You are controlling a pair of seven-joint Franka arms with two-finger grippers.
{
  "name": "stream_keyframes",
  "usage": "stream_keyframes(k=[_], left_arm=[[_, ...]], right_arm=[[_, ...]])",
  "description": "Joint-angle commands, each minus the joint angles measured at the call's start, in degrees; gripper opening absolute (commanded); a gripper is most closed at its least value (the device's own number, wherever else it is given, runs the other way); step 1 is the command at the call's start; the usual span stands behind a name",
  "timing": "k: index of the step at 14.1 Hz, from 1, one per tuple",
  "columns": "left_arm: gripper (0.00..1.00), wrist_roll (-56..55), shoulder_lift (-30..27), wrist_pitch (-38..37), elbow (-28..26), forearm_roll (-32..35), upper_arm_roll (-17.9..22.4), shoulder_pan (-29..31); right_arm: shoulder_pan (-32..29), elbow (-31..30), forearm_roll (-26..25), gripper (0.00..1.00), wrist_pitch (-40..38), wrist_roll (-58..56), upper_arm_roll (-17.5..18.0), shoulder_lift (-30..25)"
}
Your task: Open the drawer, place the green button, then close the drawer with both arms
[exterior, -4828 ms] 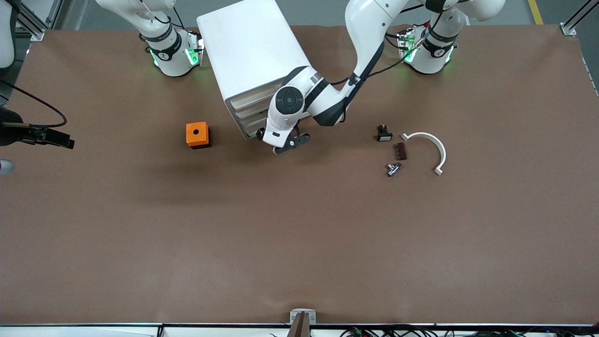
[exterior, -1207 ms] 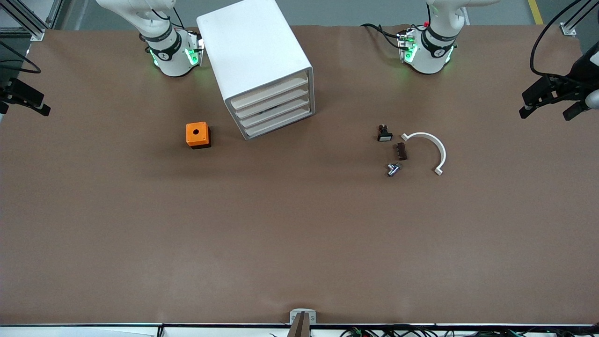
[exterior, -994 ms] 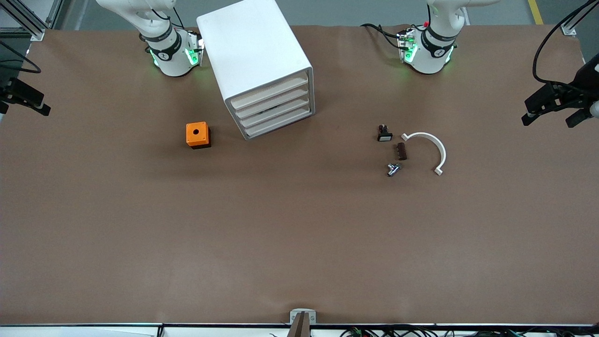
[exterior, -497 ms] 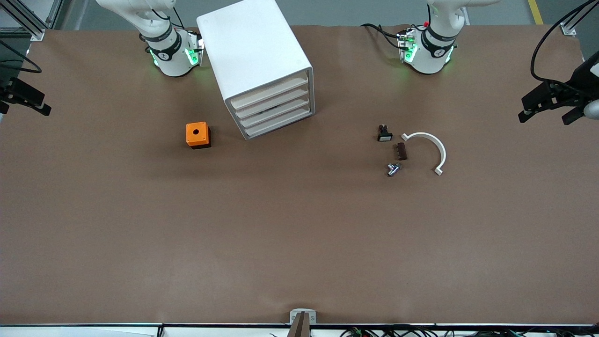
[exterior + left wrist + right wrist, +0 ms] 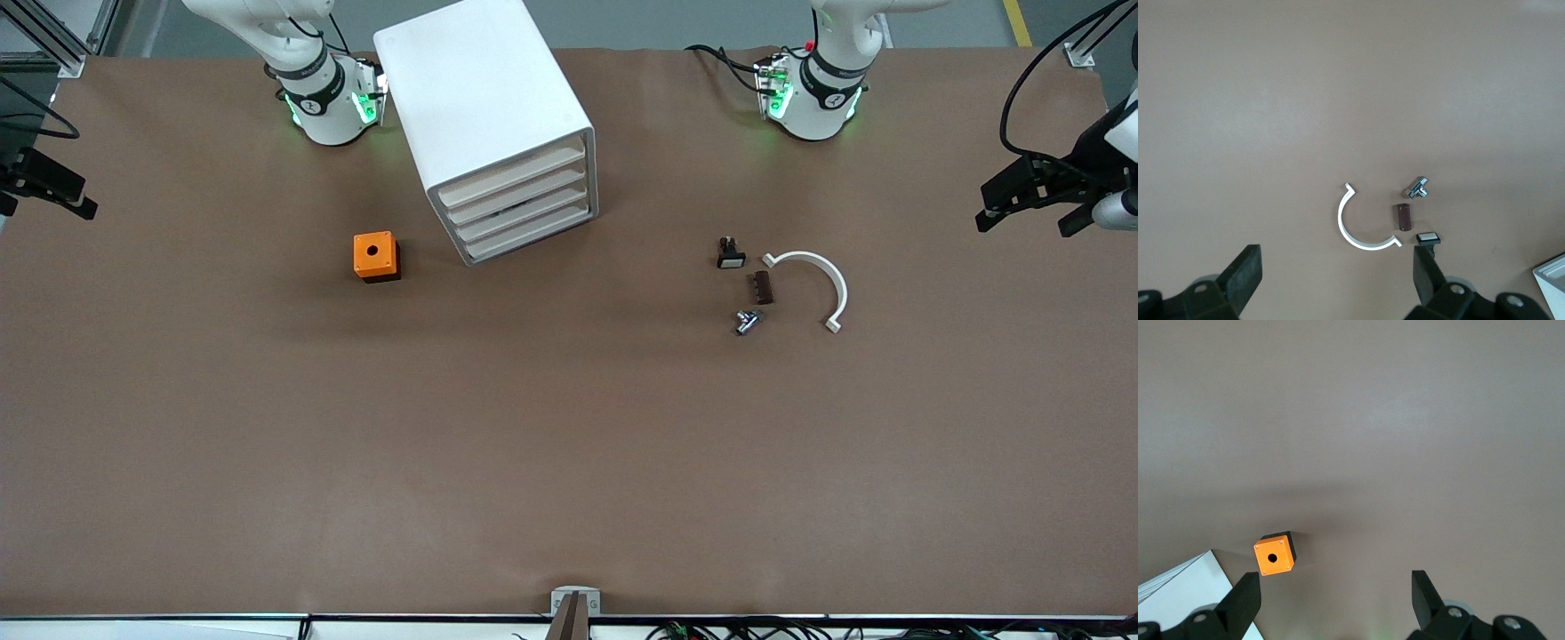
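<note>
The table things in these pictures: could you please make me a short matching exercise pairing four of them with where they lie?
Things:
1. orange box
2. white cabinet
3. white curved clip
4. small brown block

Places:
A. between the two arm bases
B. beside the cabinet, toward the right arm's end of the table
C. touching nothing, just outside the curved clip's open side
D. nearest the left arm's end of the table among the small parts

Pairs: 1-B, 2-A, 3-D, 4-C
</note>
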Motion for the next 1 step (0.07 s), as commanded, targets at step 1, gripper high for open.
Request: stream_keyframes(k=[1], left_arm=[[1.00,-0.7,0.6,-1.2,1.4,1.5,-0.5,0.2]], right_arm=[[-0.1,-1.5,-0.2,1.00,0.2,-0.8,0.2,-1.7]])
